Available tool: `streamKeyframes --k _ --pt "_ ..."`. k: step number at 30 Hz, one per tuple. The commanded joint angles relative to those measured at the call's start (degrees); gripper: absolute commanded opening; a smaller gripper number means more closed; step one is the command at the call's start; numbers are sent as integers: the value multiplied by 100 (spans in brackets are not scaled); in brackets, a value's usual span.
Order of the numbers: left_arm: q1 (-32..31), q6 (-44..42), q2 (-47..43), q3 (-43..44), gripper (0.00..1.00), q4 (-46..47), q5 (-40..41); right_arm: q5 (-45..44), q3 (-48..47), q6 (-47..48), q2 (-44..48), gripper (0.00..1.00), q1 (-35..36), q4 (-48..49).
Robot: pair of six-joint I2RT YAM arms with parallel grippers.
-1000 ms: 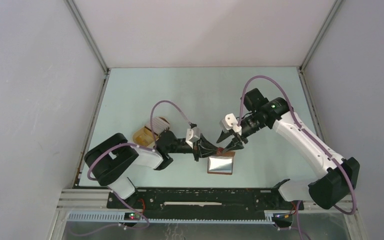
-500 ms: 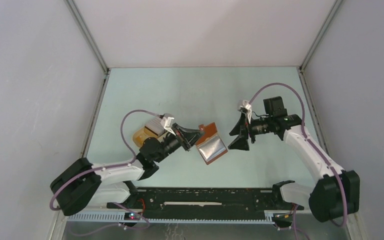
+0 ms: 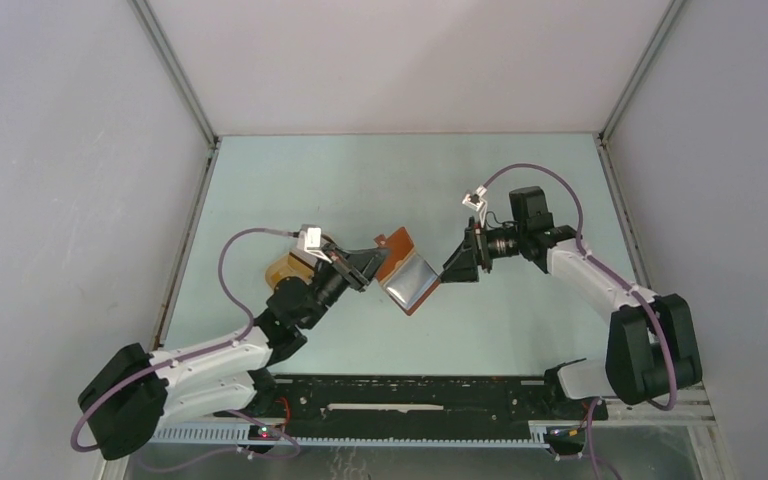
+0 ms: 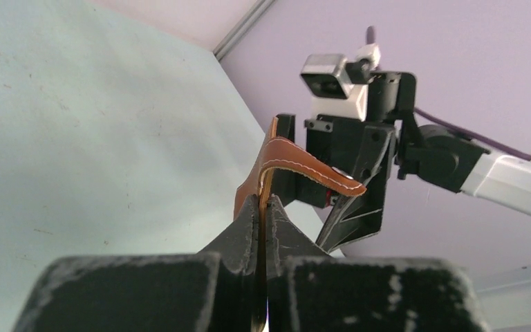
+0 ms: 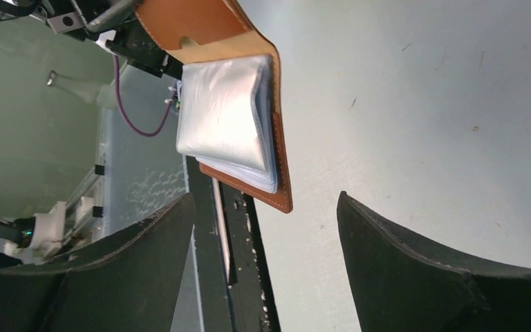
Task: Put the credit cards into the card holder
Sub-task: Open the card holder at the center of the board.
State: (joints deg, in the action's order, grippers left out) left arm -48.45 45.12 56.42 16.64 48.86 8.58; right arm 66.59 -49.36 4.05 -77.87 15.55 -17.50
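The reddish-brown leather card holder (image 3: 407, 280) hangs open above the table, its bluish-grey pockets (image 5: 225, 114) facing the right wrist camera. My left gripper (image 3: 372, 266) is shut on one leather edge of it (image 4: 263, 207), and the strap tab curls over to the right (image 4: 318, 173). My right gripper (image 3: 457, 264) is open and empty, its fingers (image 5: 145, 256) spread wide just short of the holder's free edge (image 5: 280, 197). The credit cards cannot be made out; the left arm covers the tan tray's area.
A tan oval tray (image 3: 282, 268) lies on the table behind the left wrist. The black base rail (image 3: 410, 395) runs along the near edge. The right arm's camera and wrist (image 4: 346, 90) fill the space right of the holder.
The left gripper has lifted the holder higher and carried it up and left. The right gripper opened wider, swung to horizontal and moved back towards the holder.
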Motion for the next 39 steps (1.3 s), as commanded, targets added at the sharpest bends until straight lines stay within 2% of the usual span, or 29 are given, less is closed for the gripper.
streamKeyframes --k 1,10,16,24,35,39 --pt "19 111 -301 183 0 110 348 219 41 -657 -259 83 153 484" --pt "24 214 -484 171 0 313 396 444 41 -1363 -548 76 405 967" --pt "21 282 -537 123 0 497 389 759 39 -1678 -685 62 349 1248" --pt "23 331 -644 71 0 774 522 949 40 -1815 -673 62 301 1372" --pt "22 577 -534 44 0 1119 327 1166 43 -2253 -653 49 229 1695" --pt "27 654 -431 15 0 1354 226 1238 41 -2620 -710 48 214 2007"
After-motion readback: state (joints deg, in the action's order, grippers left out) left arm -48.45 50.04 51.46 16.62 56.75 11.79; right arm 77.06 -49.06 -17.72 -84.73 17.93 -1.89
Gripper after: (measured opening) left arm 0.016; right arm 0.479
